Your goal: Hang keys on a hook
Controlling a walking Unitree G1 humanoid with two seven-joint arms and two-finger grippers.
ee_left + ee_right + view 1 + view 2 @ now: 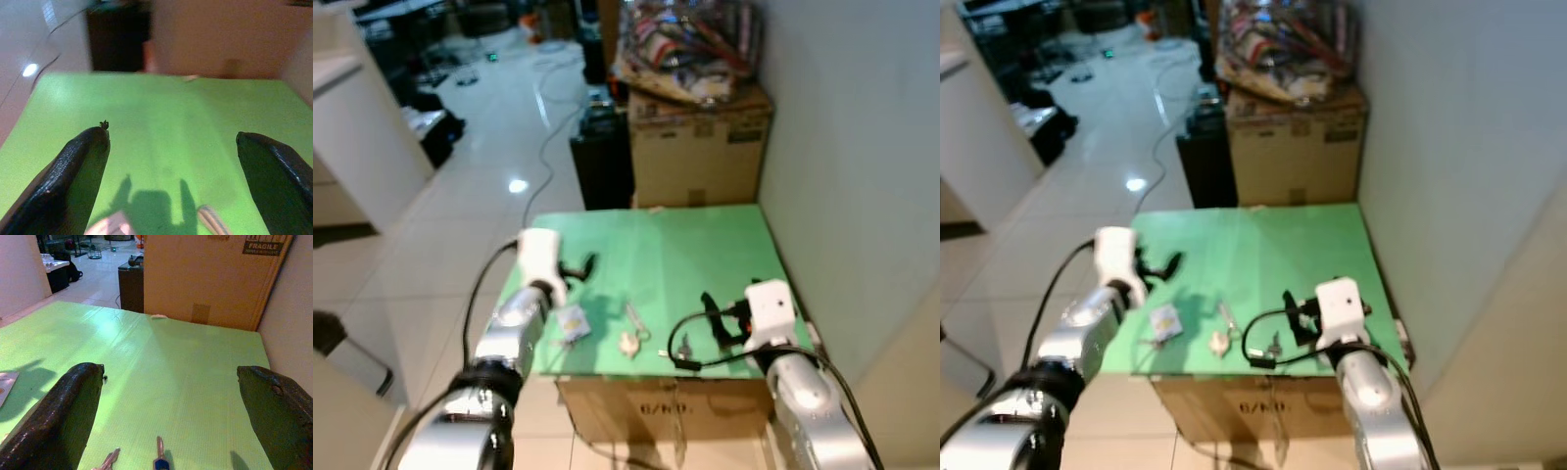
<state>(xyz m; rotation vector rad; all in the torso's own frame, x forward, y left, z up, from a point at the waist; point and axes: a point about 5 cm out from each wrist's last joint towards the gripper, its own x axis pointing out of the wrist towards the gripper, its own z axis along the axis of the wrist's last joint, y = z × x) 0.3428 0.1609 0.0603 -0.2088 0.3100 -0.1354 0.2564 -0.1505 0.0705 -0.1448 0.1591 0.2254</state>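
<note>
Two silver arms, each ending in a white wrist block; black cables loop along both; left gripper (576, 268) and right gripper (715, 318) have long black rubbery fingers

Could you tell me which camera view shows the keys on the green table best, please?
The left eye view: the keys lie in full on the table. The right eye view shows them about the same size; the right wrist view shows key tips; the left wrist view, blurred edges.

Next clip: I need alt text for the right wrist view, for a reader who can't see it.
The right gripper hangs open over a green tabletop, its two black fingers spread wide. Between them, at the near edge, lie keys, one with a blue head. Beyond the table stands a cardboard box with a FRAGILE label.
</note>
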